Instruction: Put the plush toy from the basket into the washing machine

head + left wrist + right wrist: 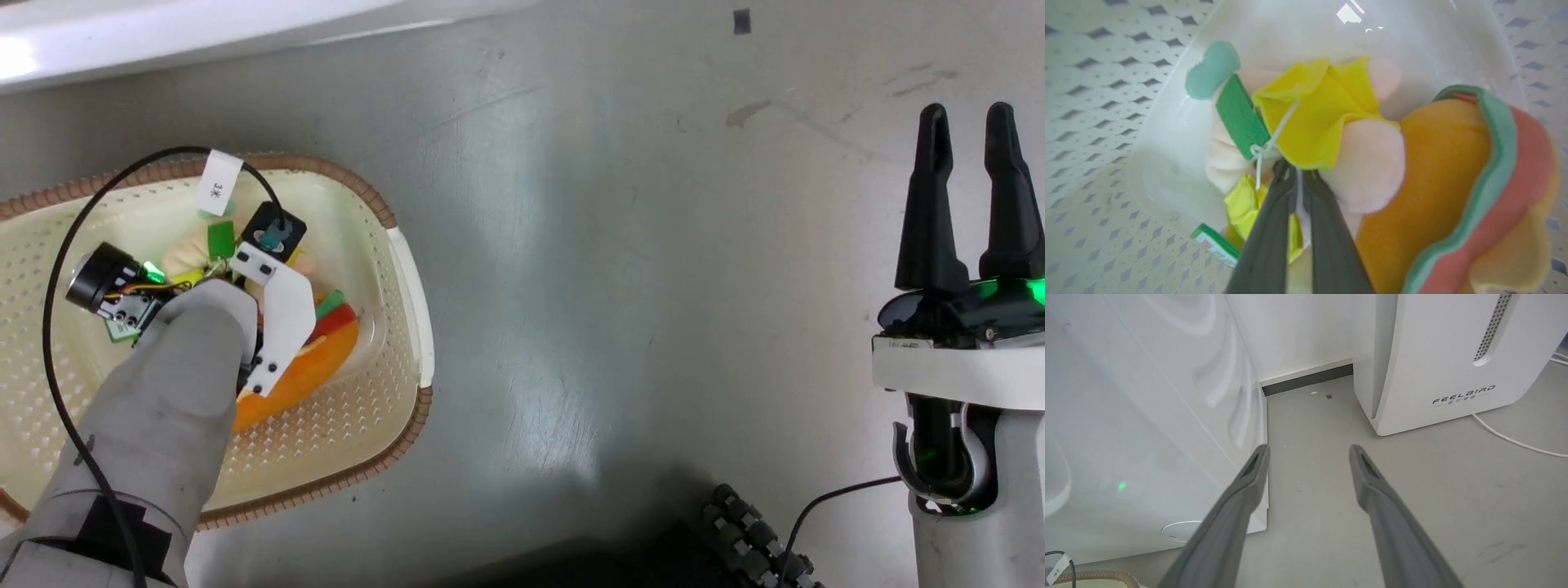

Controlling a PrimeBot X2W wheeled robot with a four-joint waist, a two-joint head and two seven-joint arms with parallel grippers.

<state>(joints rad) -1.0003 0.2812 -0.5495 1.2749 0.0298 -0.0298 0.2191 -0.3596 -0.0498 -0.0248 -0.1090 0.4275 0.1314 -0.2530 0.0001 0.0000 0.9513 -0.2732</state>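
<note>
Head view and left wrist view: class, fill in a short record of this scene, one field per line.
Toy: small soft plush toy, peach head, yellow top, lying in the basket
Container: cream perforated plastic basket with brown rim, on grey floor
Left end effector: closed on the toy's yellow top
Right end effector: open, holding nothing, away from the basket
</note>
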